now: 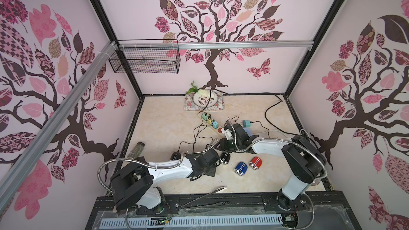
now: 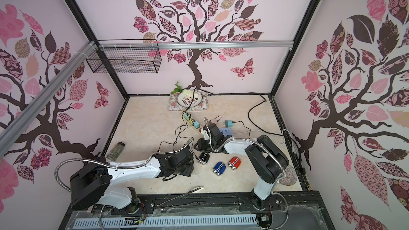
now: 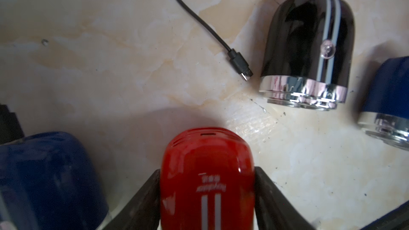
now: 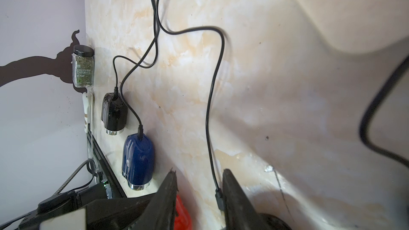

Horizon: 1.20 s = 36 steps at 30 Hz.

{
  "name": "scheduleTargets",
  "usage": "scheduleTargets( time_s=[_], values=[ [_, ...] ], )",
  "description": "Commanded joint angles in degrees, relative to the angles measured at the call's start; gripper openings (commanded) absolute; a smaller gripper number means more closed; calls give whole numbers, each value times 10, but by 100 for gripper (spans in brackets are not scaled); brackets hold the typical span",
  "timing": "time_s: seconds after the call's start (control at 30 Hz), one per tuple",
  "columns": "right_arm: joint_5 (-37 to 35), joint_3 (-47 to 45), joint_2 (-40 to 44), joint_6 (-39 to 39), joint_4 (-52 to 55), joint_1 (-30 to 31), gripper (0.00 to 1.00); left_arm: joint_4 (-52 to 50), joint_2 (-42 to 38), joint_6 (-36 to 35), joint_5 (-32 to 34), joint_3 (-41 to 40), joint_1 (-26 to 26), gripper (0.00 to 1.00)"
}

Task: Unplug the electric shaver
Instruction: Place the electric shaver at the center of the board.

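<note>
A red electric shaver (image 3: 207, 186) sits between the fingers of my left gripper (image 3: 207, 169), which is shut on its sides. Its charging port faces away with nothing in it. The black cable's plug (image 3: 240, 65) lies loose on the floor beside a black shaver (image 3: 307, 47). My right gripper (image 4: 199, 171) hovers open just above; that plug (image 4: 219, 198) lies on the floor below one finger, untouched. The red shaver (image 4: 182, 213) peeks out below the other finger. In both top views the two grippers meet mid-floor, hiding the red shaver.
A blue shaver (image 4: 138, 160) and a black one (image 4: 114, 111) lie plugged in near a parsley jar (image 4: 83, 67). Loose black (image 1: 224, 158), blue (image 1: 240, 168) and red (image 1: 255, 163) shavers lie front right. A power strip (image 1: 211, 121), plate tray (image 1: 204, 100) and tongs (image 1: 205, 195) also share the floor.
</note>
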<state>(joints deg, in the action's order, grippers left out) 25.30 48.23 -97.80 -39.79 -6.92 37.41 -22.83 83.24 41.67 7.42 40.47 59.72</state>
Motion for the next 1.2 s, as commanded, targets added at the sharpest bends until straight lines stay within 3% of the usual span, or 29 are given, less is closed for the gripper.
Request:
scheduleTargets(
  time_s=[0.0, 0.23, 0.47, 0.67, 0.87, 1.17],
  values=[
    [-4, -3, 26, 6, 12, -3, 38, 9, -5, -10, 1, 28, -1, 64],
    [-5, -6, 31, 7, 12, -4, 38, 5, 0, -10, 3, 33, -1, 64],
    [-27, 10, 49, 31, 47, -6, 43, -5, -75, -20, 21, 37, -30, 65],
    [-66, 43, 70, 69, 92, -10, 45, -17, -148, -50, 25, 60, -113, 66],
    [-129, 89, 85, 106, 149, -10, 47, -22, -158, -64, 2, 95, -215, 65],
    [-228, 180, 64, 157, 206, -9, 46, 14, -82, -39, -89, 159, -372, 64]
  ],
)
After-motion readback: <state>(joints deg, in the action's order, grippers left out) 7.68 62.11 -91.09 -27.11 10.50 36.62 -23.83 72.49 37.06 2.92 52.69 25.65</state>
